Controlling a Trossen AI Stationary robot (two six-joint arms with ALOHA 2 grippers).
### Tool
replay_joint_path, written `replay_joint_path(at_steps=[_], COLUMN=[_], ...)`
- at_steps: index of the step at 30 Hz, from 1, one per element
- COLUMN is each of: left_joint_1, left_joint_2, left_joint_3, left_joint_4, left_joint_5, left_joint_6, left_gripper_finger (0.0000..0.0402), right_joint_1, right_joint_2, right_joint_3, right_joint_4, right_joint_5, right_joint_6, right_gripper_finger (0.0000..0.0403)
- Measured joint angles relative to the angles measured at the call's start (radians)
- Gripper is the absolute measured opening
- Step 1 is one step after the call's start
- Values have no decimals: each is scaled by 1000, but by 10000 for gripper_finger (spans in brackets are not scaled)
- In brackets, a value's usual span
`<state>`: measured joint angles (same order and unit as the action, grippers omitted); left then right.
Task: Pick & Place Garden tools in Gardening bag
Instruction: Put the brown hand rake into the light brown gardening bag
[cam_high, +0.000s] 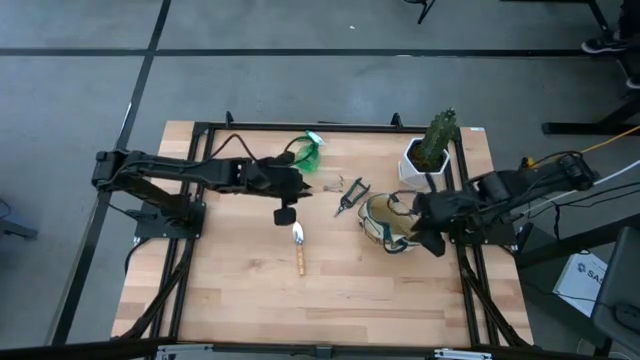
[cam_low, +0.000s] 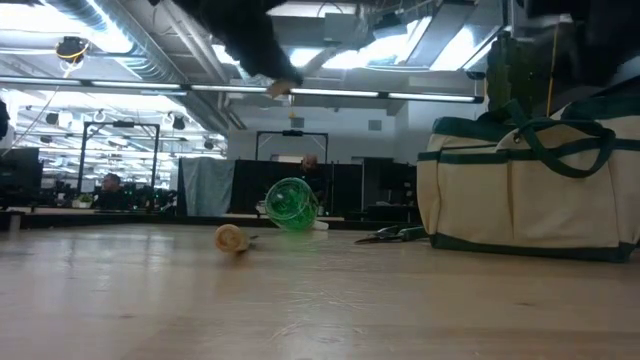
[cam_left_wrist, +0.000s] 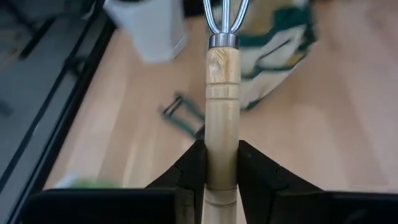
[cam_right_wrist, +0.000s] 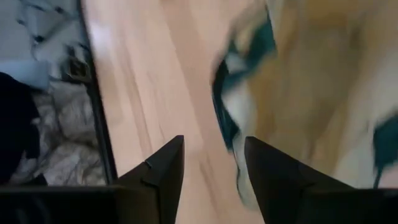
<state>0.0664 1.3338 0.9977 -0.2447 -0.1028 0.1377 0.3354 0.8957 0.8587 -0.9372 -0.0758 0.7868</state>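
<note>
My left gripper (cam_high: 300, 186) is over the table's middle, shut on the thin hand fork (cam_left_wrist: 222, 74), whose silver tines point toward the beige, green-trimmed bag (cam_high: 385, 222). The trowel (cam_high: 298, 246) lies flat on the table just near of that gripper. The black-handled shears (cam_high: 350, 196) lie between the gripper and the bag. The green spray bottle (cam_high: 310, 150) lies on its side near the far edge. My right gripper (cam_right_wrist: 208, 168) is open and empty beside the bag's right side (cam_right_wrist: 298, 81); it also shows in the high view (cam_high: 436, 243). My left gripper pinches the fork's wooden handle (cam_left_wrist: 222, 155) between its two fingers, on the part toward the butt end. The handle runs forward out of the fingers, along them. The fork is lifted clear of the table, tines toward the table's right side.
A white pot with a green plant (cam_high: 430, 152) stands at the far right, just behind the bag. The bag stands upright with its front handle drooping over its side. Bare wood lies along the near half of the table (cam_high: 300, 300). People and desks show in the room beyond.
</note>
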Motion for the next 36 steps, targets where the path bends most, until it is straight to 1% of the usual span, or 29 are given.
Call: replay_joint_path(at_steps=[3,6,8,11,13,16,19,23,25,29,31,36], left_joint_1=[13,32,44,52,57,61,61,61,61,61,61,61], left_joint_2=[-1,-1,-1,-1,-1,-1,-1,-1,-1,-1,-1,-1], left_joint_3=[-21,-43,-47,-62,-63,-63,-63,-63,-63,-63,-63,-63], left_joint_4=[113,170,181,194,196,202,217,219,219,224,223,219], left_joint_5=[84,172,201,201,201,202,202,202,202,202,202,202], left_joint_6=[38,45,44,44,44,44,43,41,41,43,44,49], left_gripper_finger=[62,62,62,62,62,62,62,62,62,62,62,62], right_joint_1=[39,89,127,183,212,245,283,373,417,493,523,546], right_joint_2=[42,74,85,90,89,83,65,38,34,67,88,142], right_joint_3=[0,0,0,-1,0,10,55,111,116,107,84,-9], right_joint_4=[-47,-98,-126,-139,-134,-101,-86,-109,-170,-341,-365,-341], right_joint_5=[-43,-83,-90,-90,-71,14,102,175,185,183,174,173], right_joint_6=[97,168,219,282,309,307,291,276,318,503,540,541], right_gripper_finger=[172,172,172,172,172,172,172,172,172,172,172,172])
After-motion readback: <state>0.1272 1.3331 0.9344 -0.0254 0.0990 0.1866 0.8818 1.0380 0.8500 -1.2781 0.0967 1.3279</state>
